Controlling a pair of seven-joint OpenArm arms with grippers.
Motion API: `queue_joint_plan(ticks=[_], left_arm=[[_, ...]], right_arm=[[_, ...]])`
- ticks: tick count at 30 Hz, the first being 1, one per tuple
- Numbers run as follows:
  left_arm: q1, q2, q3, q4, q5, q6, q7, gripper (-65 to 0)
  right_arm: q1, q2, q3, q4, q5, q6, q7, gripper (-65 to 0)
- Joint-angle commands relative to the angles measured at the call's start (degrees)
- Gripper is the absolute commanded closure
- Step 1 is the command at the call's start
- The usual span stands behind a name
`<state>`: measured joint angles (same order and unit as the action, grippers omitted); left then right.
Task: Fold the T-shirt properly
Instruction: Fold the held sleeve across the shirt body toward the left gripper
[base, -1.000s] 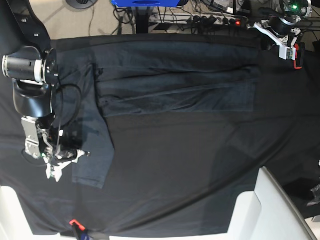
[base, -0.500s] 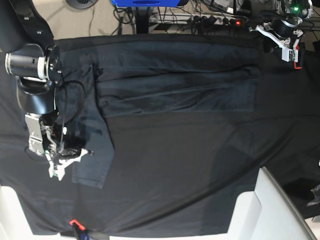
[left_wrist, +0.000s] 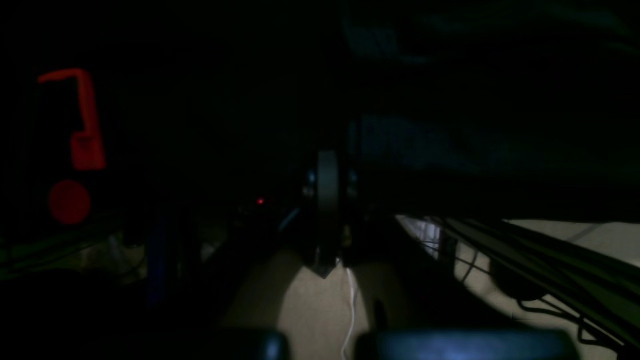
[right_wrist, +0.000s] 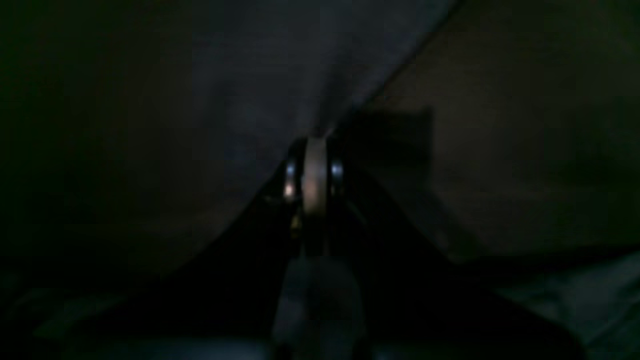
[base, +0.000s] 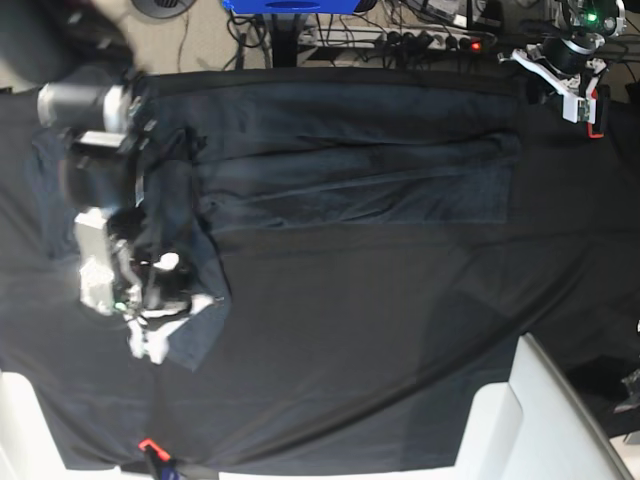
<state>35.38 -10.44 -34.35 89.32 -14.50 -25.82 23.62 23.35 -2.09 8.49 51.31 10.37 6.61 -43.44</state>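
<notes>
The dark grey T-shirt (base: 360, 170) lies folded in a long band across the far part of the table. One sleeve (base: 195, 335) runs down at the left. My right gripper (base: 165, 300) is motion-blurred over that sleeve. In the right wrist view its fingers (right_wrist: 315, 145) are shut, and grey cloth (right_wrist: 280, 75) gathers into a crease at their tips. My left gripper (base: 570, 90) hangs at the far right corner, apart from the shirt. In the left wrist view it (left_wrist: 327, 160) is shut and empty, above the table edge.
The black table cloth (base: 400, 330) covers the table. White blocks stand at the near right (base: 540, 420) and near left (base: 20, 420). A power strip and cables (base: 430, 40) lie behind the far edge. An orange clip (base: 148, 445) sits at the near edge.
My right arm has swung to the right, and its gripper has just closed on the sleeve. The left arm has stayed put.
</notes>
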Motion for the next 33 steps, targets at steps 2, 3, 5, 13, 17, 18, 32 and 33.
queue_joint_plan(ticks=[2, 3, 5, 13, 17, 18, 32, 33], left_arm=[[0.4, -1.9, -0.6, 0.2, -0.6, 0.0, -1.0, 0.0], [0.3, -2.2, -0.6, 0.1, -0.6, 0.0, -1.0, 0.0], [0.4, -2.8, -0.6, 0.1, -0.6, 0.0, -1.0, 0.0], [-1.0, -3.9, -0.5, 0.1, -0.6, 0.0, -0.9, 0.0], [-1.6, -3.9, -0.5, -0.7, -0.6, 0.0, -0.8, 0.0], [-1.6, -3.9, -0.5, -0.7, -0.6, 0.0, -0.8, 0.0], [-1.6, -4.0, -0.6, -1.3, -0.5, 0.0, -1.0, 0.0], [-1.6, -4.0, -0.6, -1.5, -0.5, 0.0, -1.0, 0.0]], right_arm=[[-2.1, -2.2, -0.1, 9.2, 0.2, 0.2, -2.9, 0.0], [-4.6, -3.2, -0.2, 14.0, 0.2, 0.2, -5.1, 0.0], [-8.7, -4.4, -0.2, 21.7, 0.2, 0.2, -8.4, 0.0], [-23.0, -4.5, -15.7, 39.6, 0.3, -0.1, -10.2, 0.0], [-26.8, -4.5, -22.7, 41.8, 0.3, -0.2, -10.1, 0.0], [-27.5, -4.5, -24.5, 42.2, 0.3, -0.2, -10.1, 0.0], [-29.3, -4.4, -42.3, 45.1, 0.2, -2.3, -10.2, 0.0], [-29.3, -4.4, -42.7, 45.1, 0.2, -2.3, -10.2, 0.0]])
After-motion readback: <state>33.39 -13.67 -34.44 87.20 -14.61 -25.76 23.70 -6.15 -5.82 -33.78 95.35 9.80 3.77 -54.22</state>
